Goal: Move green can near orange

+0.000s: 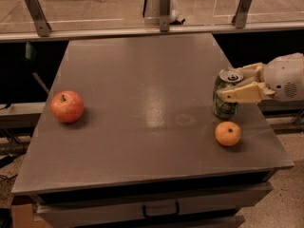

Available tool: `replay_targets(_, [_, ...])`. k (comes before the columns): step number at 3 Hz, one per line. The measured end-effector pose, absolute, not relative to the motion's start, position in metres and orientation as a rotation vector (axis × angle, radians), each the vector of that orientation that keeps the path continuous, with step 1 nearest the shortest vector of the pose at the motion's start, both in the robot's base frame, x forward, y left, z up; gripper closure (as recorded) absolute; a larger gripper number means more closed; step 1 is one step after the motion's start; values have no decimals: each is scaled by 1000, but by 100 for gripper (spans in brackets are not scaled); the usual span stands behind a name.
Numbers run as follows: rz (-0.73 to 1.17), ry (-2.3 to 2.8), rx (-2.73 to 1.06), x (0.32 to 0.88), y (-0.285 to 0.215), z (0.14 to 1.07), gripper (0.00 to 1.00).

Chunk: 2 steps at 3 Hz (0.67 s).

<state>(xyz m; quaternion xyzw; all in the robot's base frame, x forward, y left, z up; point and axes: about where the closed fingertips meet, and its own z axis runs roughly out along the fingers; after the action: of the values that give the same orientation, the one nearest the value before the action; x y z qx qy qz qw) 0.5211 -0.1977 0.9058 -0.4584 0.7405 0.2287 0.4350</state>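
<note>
The green can (225,102) stands upright near the right edge of the grey table (142,108), its silver pull-tab top showing. My gripper (232,85) reaches in from the right, and its pale fingers (242,95) are opening around the can's upper part. The orange (228,133) lies on the table just in front of the can, a short gap apart.
A red apple (67,106) sits on the left side of the table. A rail with metal brackets (164,6) runs along the far edge. The table's right edge is close to the can and the orange. A drawer handle (160,208) shows below the front edge.
</note>
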Motion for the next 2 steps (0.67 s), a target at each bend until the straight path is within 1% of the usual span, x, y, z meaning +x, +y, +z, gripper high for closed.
replay_targets(2, [602,1868,-1175,505,-201,896,15])
